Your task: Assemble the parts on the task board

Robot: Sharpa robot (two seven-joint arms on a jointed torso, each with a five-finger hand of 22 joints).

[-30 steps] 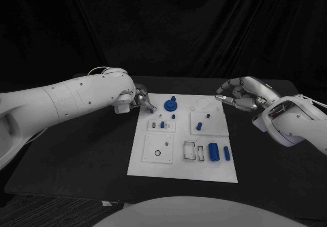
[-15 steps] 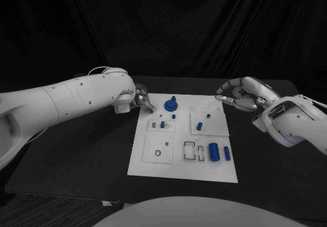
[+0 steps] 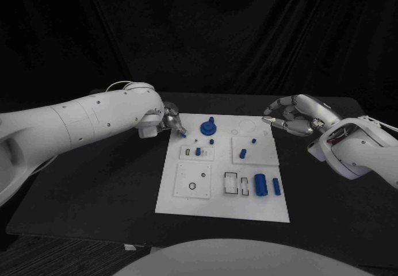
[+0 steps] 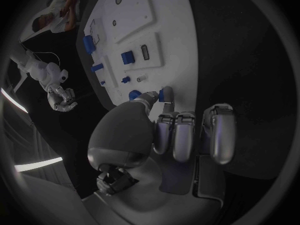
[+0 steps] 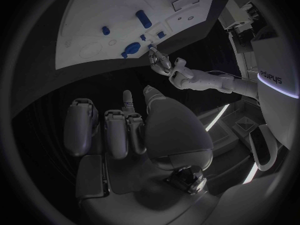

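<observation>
Judging from the fingertips, what is held by the left hand point(image 3: 172, 121), and where?

A small blue peg point(image 3: 182, 134) is pinched between the thumb and a finger, just over the far left corner of the task board point(image 3: 217, 204). In the left wrist view the same peg point(image 4: 165, 94) is seen at the fingertips point(image 4: 152, 97), close to the white surface.

How is such a piece expected to handle?

It is judged to be light, stiff and smooth, probably hard plastic. Little force is needed to carry it, but it is easily rolled or tipped within so small a pinch. It is best taken at its upper end, so that the lower end is left free for a hole in the board.

And the right hand point(image 3: 292, 115)?

Its fingers are curled in and nothing is held. It is kept above the desk point(image 3: 108, 190), just beyond the board's far right edge.

What about the other parts?

A blue knob point(image 3: 207, 125) is stood near the peg. A thick blue cylinder point(image 3: 260, 184) is laid nearer the front. The cylinder is judged heavier and better gripped across its middle.
</observation>
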